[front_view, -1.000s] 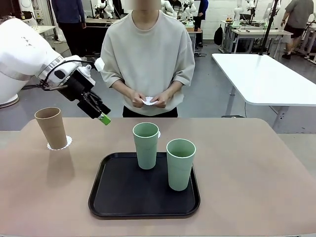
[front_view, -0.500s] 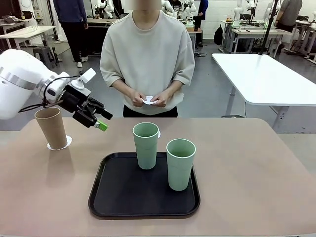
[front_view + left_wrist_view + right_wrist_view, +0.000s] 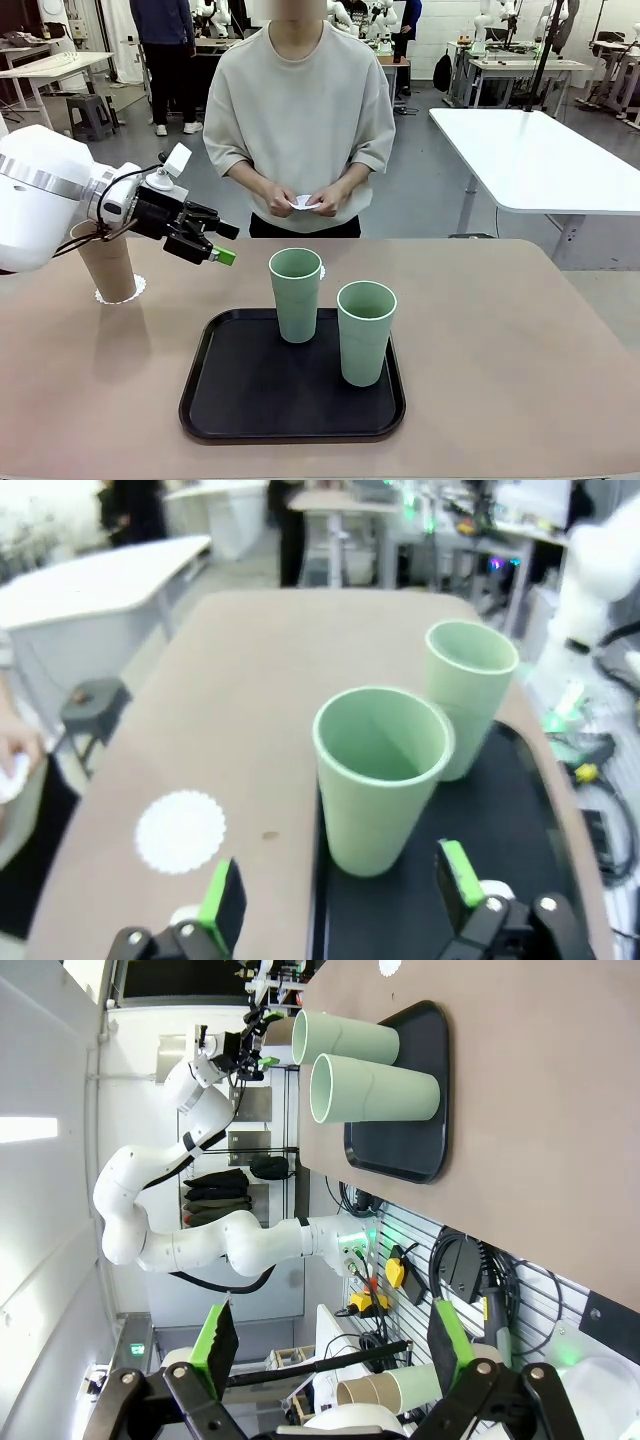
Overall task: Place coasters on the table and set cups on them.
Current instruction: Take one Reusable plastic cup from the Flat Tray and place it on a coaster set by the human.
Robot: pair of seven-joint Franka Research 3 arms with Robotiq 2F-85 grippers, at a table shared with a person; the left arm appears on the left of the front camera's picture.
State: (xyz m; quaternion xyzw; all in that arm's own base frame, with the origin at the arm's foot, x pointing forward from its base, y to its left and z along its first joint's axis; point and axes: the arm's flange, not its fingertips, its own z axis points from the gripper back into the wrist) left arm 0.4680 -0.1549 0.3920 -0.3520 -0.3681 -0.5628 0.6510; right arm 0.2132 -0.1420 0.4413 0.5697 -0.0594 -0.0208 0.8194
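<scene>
Cups of mint green, two of them, stand upright on the black tray by the near edge of the table. The near mint cup is toward the tray's right side, and the far mint cup is at its far edge. Just beyond that edge a bare coaster lies flat on the table. Toward the far left corner the tan cup stands on its own coaster. The left gripper hovers between the tan cup and the tray, jaws apart and empty. The right gripper hangs well off the table, jaws spread, holding nothing. At the far edge the person's hands hold a third coaster.

These tall, narrow-based cups would probably tip easily: a pad clipping the rim could knock the far mint cup into its near neighbour. The paper coaster looks light, so a cup set down off-centre might push it aside.

The tabletop is matte beige-pink. Beyond it lies a workshop with white-topped tables.
</scene>
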